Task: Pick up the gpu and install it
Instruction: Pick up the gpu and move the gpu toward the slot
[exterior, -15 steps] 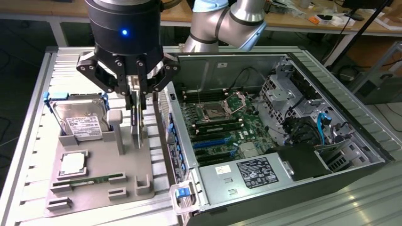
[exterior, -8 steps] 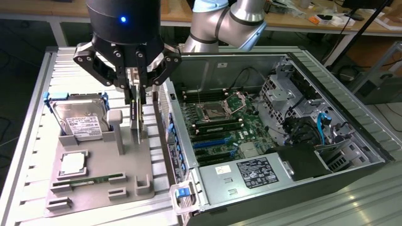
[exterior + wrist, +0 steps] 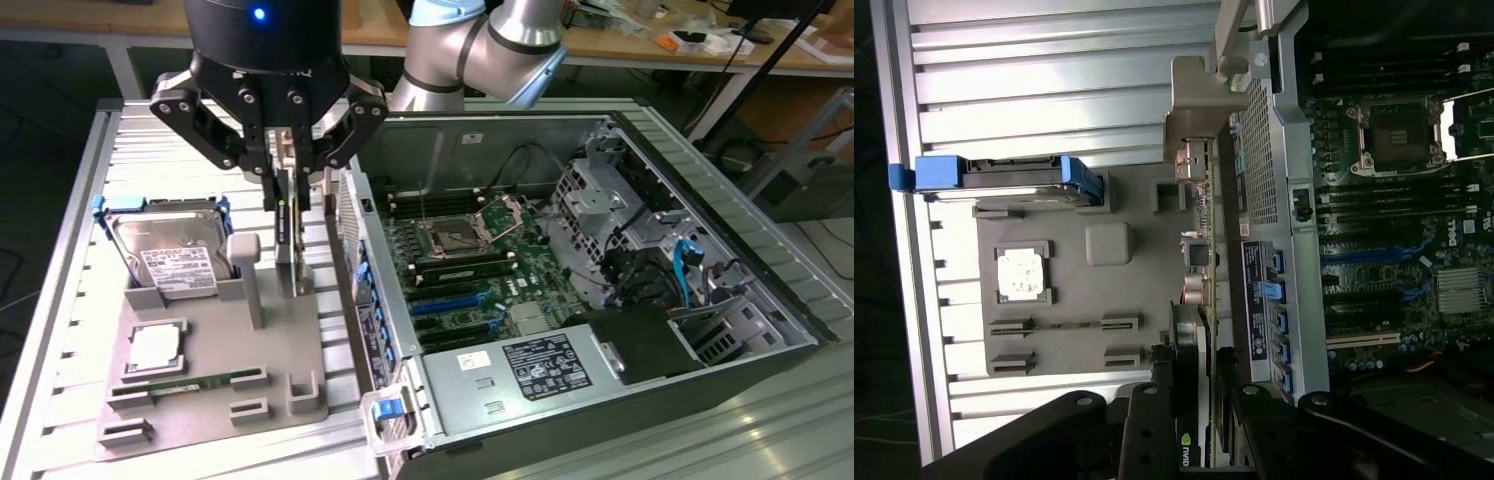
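The gpu (image 3: 291, 250) is a thin dark card hanging on edge, upright, with my gripper (image 3: 296, 185) shut on its upper part. Its lower end is over by the grey holder tray (image 3: 200, 415), just outside the side wall of the open computer case (image 3: 350, 230); I cannot tell whether it touches the tray. In the wrist view the gpu (image 3: 1198, 330) runs edge-on away from my gripper (image 3: 1195, 400), with its silver bracket (image 3: 1194, 110) at the far end. Inside the case the blue expansion slots (image 3: 447, 300) on the motherboard (image 3: 534, 265) lie bare.
On the tray stand a hard drive with blue rails (image 3: 167, 250), a silver processor (image 3: 154, 345) and a narrow green memory stick (image 3: 187, 383). A grey post (image 3: 247, 265) rises beside the card. The case holds a power supply (image 3: 534, 365) and a drive cage (image 3: 601, 190).
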`<state>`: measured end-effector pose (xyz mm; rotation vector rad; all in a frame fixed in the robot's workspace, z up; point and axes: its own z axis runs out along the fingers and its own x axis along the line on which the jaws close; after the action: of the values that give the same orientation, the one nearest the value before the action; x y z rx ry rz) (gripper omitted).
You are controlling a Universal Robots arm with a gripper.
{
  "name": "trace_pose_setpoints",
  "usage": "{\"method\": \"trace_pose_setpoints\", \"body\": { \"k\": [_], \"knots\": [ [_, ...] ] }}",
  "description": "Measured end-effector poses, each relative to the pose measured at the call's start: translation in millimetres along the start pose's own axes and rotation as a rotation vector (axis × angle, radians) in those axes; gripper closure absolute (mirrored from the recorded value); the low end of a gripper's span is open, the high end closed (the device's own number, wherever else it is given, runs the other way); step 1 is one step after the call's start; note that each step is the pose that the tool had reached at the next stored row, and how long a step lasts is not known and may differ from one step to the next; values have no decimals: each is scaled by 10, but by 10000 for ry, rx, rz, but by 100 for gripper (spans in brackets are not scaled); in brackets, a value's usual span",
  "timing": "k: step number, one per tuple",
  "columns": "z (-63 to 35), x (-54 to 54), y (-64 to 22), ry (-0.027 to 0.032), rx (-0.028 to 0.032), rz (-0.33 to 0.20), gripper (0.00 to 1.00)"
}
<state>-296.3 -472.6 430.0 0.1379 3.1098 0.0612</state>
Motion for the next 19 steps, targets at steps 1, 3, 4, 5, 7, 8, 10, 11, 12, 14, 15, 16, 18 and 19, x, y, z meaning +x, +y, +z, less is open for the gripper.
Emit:
{"method": "trace_pose_setpoints", "body": {
  "k": [1,3,4,5,7,8,10,11,12,14,15,16,18,19],
  "knots": [
    [0,0,0,0,0,0,73],
    [0,0,0,0,0,0,73],
    [0,0,0,0,0,0,73],
    [0,0,0,0,0,0,73],
    [0,0,0,0,0,0,73],
    [0,0,0,0,0,0,73],
    [0,0,0,0,0,0,73],
    [0,0,0,0,0,0,73],
    [0,0,0,0,0,0,73],
    [0,0,0,0,0,0,73],
    [0,0,0,0,0,0,73],
    [0,0,0,0,0,0,73],
    [0,0,0,0,0,0,73],
    [0,0,0,0,0,0,73]
  ]
}}
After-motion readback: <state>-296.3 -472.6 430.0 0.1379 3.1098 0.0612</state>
